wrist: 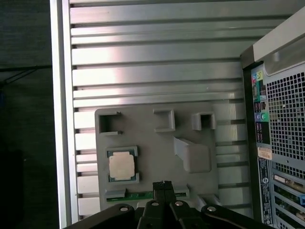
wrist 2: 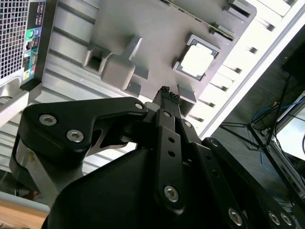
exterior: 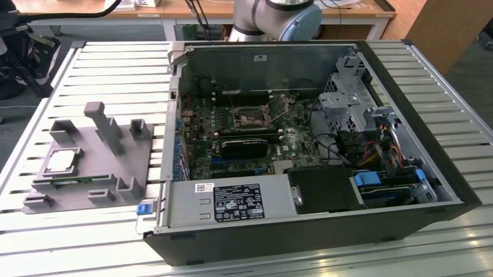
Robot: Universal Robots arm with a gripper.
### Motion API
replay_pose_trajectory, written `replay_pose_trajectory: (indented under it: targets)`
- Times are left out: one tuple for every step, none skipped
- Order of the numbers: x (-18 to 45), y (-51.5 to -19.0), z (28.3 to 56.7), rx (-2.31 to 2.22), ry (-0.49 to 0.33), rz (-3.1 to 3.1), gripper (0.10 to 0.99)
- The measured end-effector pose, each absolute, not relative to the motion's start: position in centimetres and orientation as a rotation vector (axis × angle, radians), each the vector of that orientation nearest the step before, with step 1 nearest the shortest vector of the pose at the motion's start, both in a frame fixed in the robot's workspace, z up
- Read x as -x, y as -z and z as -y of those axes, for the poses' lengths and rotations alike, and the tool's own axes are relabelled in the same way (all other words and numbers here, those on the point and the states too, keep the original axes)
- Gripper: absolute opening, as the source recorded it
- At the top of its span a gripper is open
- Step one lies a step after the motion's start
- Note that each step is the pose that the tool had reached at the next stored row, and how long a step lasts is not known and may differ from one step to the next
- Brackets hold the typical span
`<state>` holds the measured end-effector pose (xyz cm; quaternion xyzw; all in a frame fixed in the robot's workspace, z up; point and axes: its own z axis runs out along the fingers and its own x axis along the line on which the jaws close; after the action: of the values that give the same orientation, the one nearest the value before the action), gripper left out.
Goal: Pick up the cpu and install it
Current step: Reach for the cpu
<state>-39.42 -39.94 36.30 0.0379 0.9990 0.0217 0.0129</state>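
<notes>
The cpu [exterior: 62, 161] is a small square chip with a pale metal top. It lies flat in a recess of the grey holder plate [exterior: 85, 190] on the slatted table, at the exterior view's left. Both wrist views look down on the cpu [wrist 2: 197, 60] [wrist: 121, 166] in its recess. My gripper [wrist 2: 167, 93] [wrist: 163, 183] hangs above the holder plate, a short way off from the chip and well clear of it. Its thin fingertips are pressed together, shut, with nothing between them.
The open computer case [exterior: 308, 231] lies on the table to the exterior view's right of the holder, its motherboard and square socket [exterior: 248, 119] exposed. A green memory stick [wrist: 138, 195] lies along the holder's edge. Grey posts [exterior: 104, 124] rise from the holder. The arm's base [exterior: 277, 17] stands behind the case.
</notes>
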Motion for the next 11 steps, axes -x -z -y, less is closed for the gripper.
replay_pose_trajectory:
  targets:
    - [39.6,-36.3,40.0,-0.118,-0.068,-3.113,0.106]
    - [39.8,-36.2,40.1,-0.118,-0.068,-3.113,0.106]
    - [40.1,-36.2,40.2,-0.118,-0.068,-3.113,0.106]
    - [40.3,-36.2,40.3,-0.118,-0.068,-3.113,0.106]
    - [40.6,-36.2,40.4,-0.118,-0.068,-3.113,0.106]
    - [40.9,-36.1,40.5,-0.118,-0.068,-3.113,0.106]
    - [41.2,-36.1,40.5,-0.118,-0.068,-3.113,0.106]
    - [41.5,-36.1,40.5,-0.118,-0.068,-3.113,0.106]
    - [41.8,-36.1,40.5,-0.118,-0.068,-3.113,0.106]
    - [42.1,-36.1,40.5,-0.118,-0.067,-3.113,0.106]
    - [42.4,-36.0,40.5,-0.118,-0.068,-3.113,0.106]
